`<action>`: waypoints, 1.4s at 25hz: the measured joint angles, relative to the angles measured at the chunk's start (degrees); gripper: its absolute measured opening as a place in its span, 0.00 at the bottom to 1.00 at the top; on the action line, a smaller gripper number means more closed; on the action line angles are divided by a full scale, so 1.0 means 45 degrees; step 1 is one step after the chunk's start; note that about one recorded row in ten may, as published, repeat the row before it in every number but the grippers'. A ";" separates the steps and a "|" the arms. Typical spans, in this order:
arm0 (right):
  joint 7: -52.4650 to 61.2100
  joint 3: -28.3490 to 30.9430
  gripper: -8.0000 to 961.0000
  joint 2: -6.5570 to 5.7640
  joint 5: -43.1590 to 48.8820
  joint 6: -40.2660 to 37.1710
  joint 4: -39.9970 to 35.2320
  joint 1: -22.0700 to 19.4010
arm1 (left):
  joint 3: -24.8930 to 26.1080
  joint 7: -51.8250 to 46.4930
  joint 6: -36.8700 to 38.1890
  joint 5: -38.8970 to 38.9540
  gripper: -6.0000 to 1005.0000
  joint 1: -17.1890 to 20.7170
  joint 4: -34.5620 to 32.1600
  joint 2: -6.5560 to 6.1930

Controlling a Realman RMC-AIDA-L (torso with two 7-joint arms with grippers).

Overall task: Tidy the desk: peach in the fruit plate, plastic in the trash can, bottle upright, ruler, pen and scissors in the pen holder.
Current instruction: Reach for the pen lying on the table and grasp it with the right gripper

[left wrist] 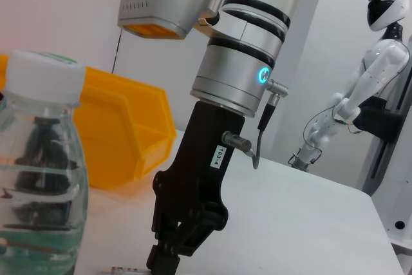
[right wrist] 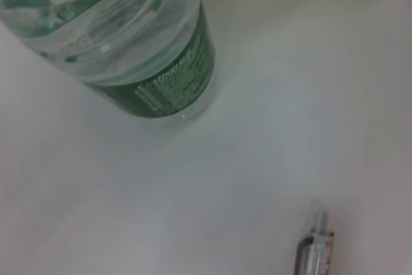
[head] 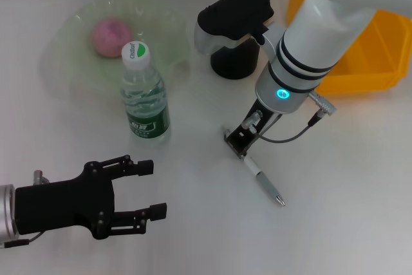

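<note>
A silver pen (head: pixel 265 183) lies on the white desk. My right gripper (head: pixel 239 142) is down at its upper end, and I cannot tell if it grips it. The pen's end also shows in the right wrist view (right wrist: pixel 314 252). The clear bottle (head: pixel 145 94) with a green label stands upright left of it, close up in the left wrist view (left wrist: pixel 38 172) and the right wrist view (right wrist: pixel 148 43). The pink peach (head: pixel 111 35) lies in the green fruit plate (head: pixel 71 62). The black pen holder (head: pixel 233 62) stands behind the right arm. My left gripper (head: pixel 153 189) is open and empty at the front left.
A yellow bin (head: pixel 380 49) stands at the back right, also in the left wrist view (left wrist: pixel 122 133). The right arm's black gripper body (left wrist: pixel 190 210) fills the middle of the left wrist view. No ruler, scissors or plastic is in view.
</note>
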State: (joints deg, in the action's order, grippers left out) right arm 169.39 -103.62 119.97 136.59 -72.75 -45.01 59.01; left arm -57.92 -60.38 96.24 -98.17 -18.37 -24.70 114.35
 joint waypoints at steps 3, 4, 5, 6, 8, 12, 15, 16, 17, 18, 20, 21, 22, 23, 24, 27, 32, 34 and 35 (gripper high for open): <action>-0.0012 0.0080 0.07 0.0000 0.0001 -0.0121 -0.0228 -0.0160 | 0.0000 0.0002 0.0000 0.0000 0.83 0.0007 0.0000 0.0000; -0.0020 0.0180 0.06 -0.0037 0.0013 -0.0318 -0.0498 -0.0300 | 0.0000 0.0004 0.0000 0.0000 0.83 0.0011 0.0001 -0.0001; -0.0020 0.0180 0.05 -0.0037 0.0013 -0.0318 -0.0498 -0.0300 | 0.0000 0.0006 -0.0001 0.0000 0.83 0.0011 0.0000 -0.0006; -0.0022 0.0241 0.03 -0.0071 0.0030 -0.0473 -0.0675 -0.0377 | 0.0000 0.0006 0.0000 0.0000 0.83 0.0016 -0.0001 -0.0010; -0.0022 0.0481 0.03 -0.0098 0.0142 -0.0881 -0.0976 -0.0480 | 0.0000 0.0010 0.0000 0.0000 0.83 0.0022 0.0000 -0.0021; -0.0019 0.1286 0.09 -0.0073 0.0855 -0.1606 -0.1246 -0.0599 | -0.0001 0.0013 0.0000 0.0000 0.83 -0.0011 0.0000 -0.0021; -0.0019 0.1320 0.14 -0.0053 0.0922 -0.1635 -0.1249 -0.0682 | -0.0001 0.0015 0.0000 0.0000 0.83 -0.0032 0.0000 -0.0021; -0.0019 0.1316 0.16 -0.0046 0.0929 -0.1612 -0.1234 -0.0724 | 0.0000 0.0016 0.0000 0.0000 0.83 -0.0041 0.0000 -0.0020; -0.0019 0.1262 0.18 -0.0034 0.0920 -0.1555 -0.1202 -0.0804 | 0.0000 0.0018 0.0000 0.0000 0.83 -0.0048 0.0000 -0.0014; -0.0019 0.1262 0.19 -0.0034 0.0920 -0.1555 -0.1202 -0.0804 | 0.0000 0.0018 0.0000 0.0000 0.83 -0.0048 0.0000 -0.0014; -0.0019 0.1193 0.26 -0.0027 0.0880 -0.1526 -0.1206 -0.0859 | 0.0000 0.0020 0.0000 0.0000 0.83 -0.0057 0.0000 -0.0012; -0.0017 0.1167 0.31 -0.0026 0.0862 -0.1523 -0.1208 -0.0866 | 0.0000 0.0020 -0.0001 0.0000 0.83 -0.0060 0.0000 -0.0010; -0.0007 0.1123 0.35 -0.0024 0.0843 -0.1522 -0.1200 -0.0869 | 0.0000 0.0020 -0.0005 0.0000 0.83 -0.0067 0.0000 -0.0008; -0.0007 0.1123 0.40 -0.0024 0.0843 -0.1522 -0.1200 -0.0869 | 0.0000 0.0020 -0.0005 0.0000 0.83 -0.0067 0.0000 -0.0008; 0.0006 0.1086 0.45 -0.0021 0.0838 -0.1522 -0.1173 -0.0868 | 0.0000 0.0020 -0.0008 0.0000 0.83 -0.0067 0.0000 -0.0005; 0.0012 0.1049 0.45 -0.0019 0.0833 -0.1502 -0.1130 -0.0869 | 0.0000 0.0020 -0.0011 0.0000 0.83 -0.0066 0.0000 -0.0001; 0.0012 0.0772 0.43 -0.0018 0.0813 -0.1331 -0.1093 -0.0867 | 0.0000 0.0020 -0.0029 0.0000 0.83 -0.0062 0.0000 0.0000; 0.0011 0.0668 0.42 -0.0018 0.0800 -0.1296 -0.1061 -0.0867 | 0.0000 0.0020 -0.0034 0.0000 0.83 -0.0060 0.0000 0.0000; 0.0011 0.0668 0.38 -0.0018 0.0800 -0.1296 -0.1061 -0.0867 | 0.0000 0.0020 -0.0039 0.0000 0.83 -0.0058 0.0000 0.0000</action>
State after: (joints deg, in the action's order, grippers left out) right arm 169.44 -100.62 119.89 140.19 -78.58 -49.78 55.11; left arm -57.92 -60.29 96.07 -98.17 -18.63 -24.70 114.35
